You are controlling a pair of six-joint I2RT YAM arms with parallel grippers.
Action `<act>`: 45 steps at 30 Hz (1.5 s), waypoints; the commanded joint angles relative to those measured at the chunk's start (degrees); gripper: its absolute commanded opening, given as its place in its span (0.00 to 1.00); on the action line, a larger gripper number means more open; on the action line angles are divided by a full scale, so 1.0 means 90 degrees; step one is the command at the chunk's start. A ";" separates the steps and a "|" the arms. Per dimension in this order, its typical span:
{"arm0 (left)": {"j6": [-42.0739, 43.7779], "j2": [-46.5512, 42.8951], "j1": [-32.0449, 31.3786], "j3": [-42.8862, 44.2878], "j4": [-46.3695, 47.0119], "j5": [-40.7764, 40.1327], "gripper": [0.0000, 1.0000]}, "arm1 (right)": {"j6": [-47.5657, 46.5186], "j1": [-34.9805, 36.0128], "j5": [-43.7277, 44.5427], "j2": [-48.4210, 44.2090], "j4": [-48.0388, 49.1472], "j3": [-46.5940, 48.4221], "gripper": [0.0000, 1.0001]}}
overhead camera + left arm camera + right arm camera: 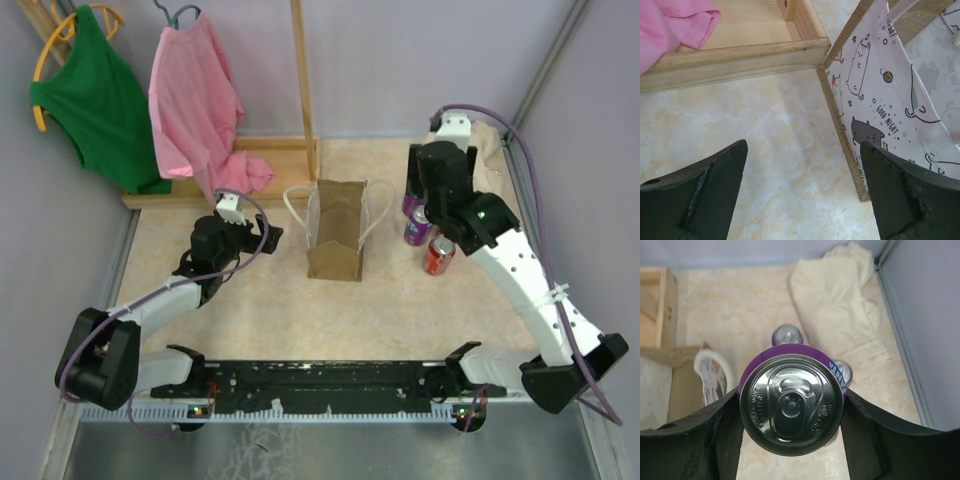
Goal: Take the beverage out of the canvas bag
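The tan canvas bag [337, 235] stands upright mid-table with white loop handles; its cat-printed side [880, 90] shows in the left wrist view and its corner [682, 385] in the right wrist view. My right gripper [424, 215] is to the bag's right, shut on a purple Fanta can [792, 402], held higher than the cans below. My left gripper [802, 145] is open and empty, low over the table just left of the bag, also seen from above [268, 235].
Two more purple cans [410, 205] and a red can [438, 256] stand under my right gripper. A cream cloth [840, 295] lies at the back right. A wooden rack base [740, 55] with a pink garment [200, 90] and a green garment [95, 100] is at the back left.
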 commanded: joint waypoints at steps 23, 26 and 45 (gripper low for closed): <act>-0.0042 0.0000 -0.0060 -0.0047 0.0152 0.0096 1.00 | 0.1029 0.0025 -0.2235 -0.0743 0.1233 -0.3461 0.00; -0.0023 0.0031 -0.0060 -0.0043 0.0137 0.0081 1.00 | 0.0964 0.0025 -0.2173 -0.0524 0.1597 -0.3696 0.00; 0.0083 0.0057 -0.0060 0.0063 0.0027 -0.0070 1.00 | 0.0842 -0.0018 -0.1458 0.0555 0.2872 -0.4156 0.08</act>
